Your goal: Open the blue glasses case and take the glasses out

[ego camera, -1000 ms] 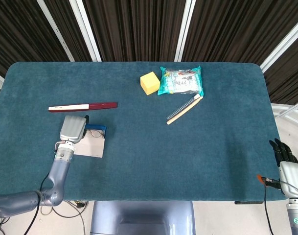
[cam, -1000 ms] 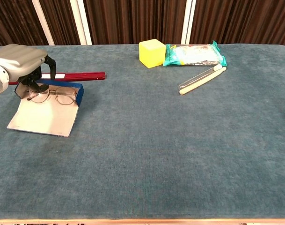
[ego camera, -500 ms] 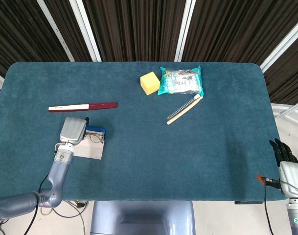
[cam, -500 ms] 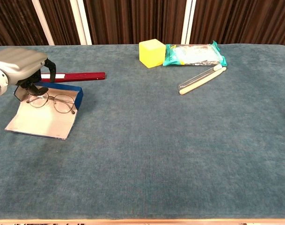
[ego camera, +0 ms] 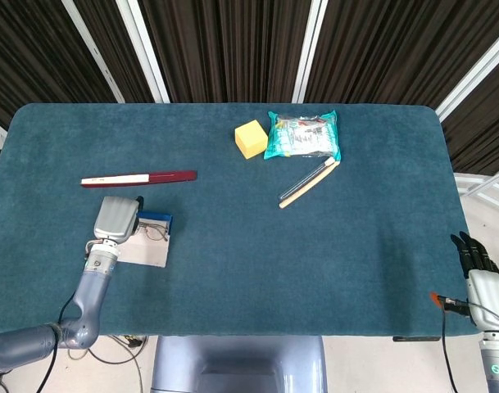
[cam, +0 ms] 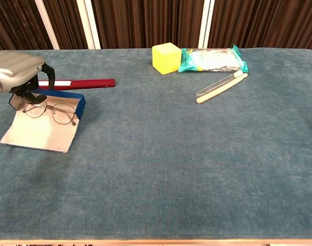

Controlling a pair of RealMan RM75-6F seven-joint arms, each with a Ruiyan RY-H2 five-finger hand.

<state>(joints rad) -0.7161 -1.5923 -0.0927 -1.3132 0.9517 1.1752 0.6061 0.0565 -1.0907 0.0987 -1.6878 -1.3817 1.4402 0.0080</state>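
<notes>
The blue glasses case [cam: 45, 115] lies open at the table's [cam: 196, 164] left edge, the glasses [cam: 49, 111] resting inside. The left hand [cam: 15, 72] drags the case left; whether it grips the frame cannot be told. The right hand [ego camera: 478, 264] hangs idle, fingers straight. A thin wire frame could slip or drag the case.

At the table's left side, the open blue glasses case [cam: 40, 124] lies with the thin wire-framed glasses [cam: 50, 111] in it. The left hand [cam: 16, 72] sits over its far left corner. Just behind lies a flat dark red and white stick [cam: 79, 82]. Far right of it, a yellow foam cube [cam: 166, 58] stands left of a teal snack packet [cam: 213, 60], with a pale long-handled toothbrush [cam: 220, 86] nearer.
</notes>
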